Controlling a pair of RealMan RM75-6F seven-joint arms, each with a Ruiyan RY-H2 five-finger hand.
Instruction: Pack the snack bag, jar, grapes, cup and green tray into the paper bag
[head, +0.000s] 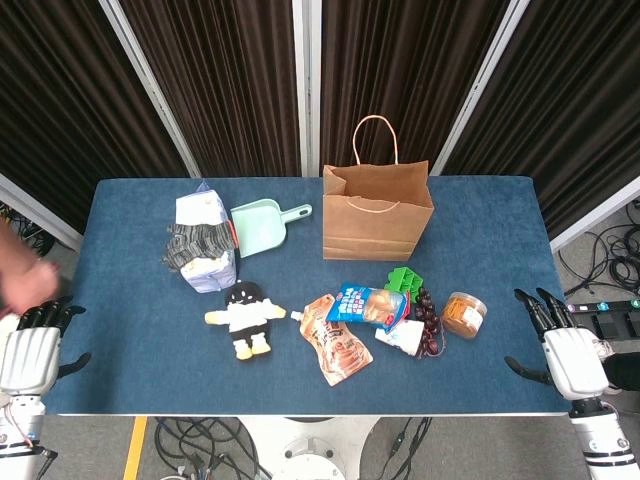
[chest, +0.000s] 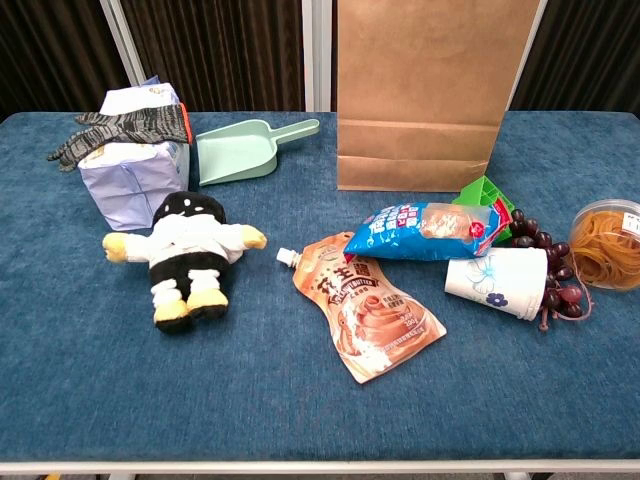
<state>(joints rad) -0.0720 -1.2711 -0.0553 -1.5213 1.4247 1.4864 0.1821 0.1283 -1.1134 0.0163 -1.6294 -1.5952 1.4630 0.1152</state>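
Paper bag (head: 377, 214) upright at rear centre of blue table (head: 120, 330), mouth open, one handle up, the other folded down in front. Blue snack bag (chest: 425, 230) flat in front of the bag, one end resting against green tray (chest: 487, 199), tray mostly hidden behind it. Paper cup (chest: 500, 282) on its side just in front of the snack bag's right end, touching dark grapes (chest: 545, 262) strung along its far side. Clear jar (chest: 605, 243) with orange contents upright, just right of the grapes. Brown spouted pouch (chest: 367, 304) flat, left of the cup, its upper edge under the snack bag. Plush doll (chest: 190, 252) on its back, left of centre. Pale carton (chest: 132, 170) at rear left, grey glove (chest: 118, 131) draped over it; mint scoop (chest: 240, 153) beside it, handle toward the paper bag. Left hand (head: 32, 350) at near left table edge, fingers apart, holding nothing. Right hand (head: 567, 352) at near right edge, fingers spread, empty, well apart from the jar.
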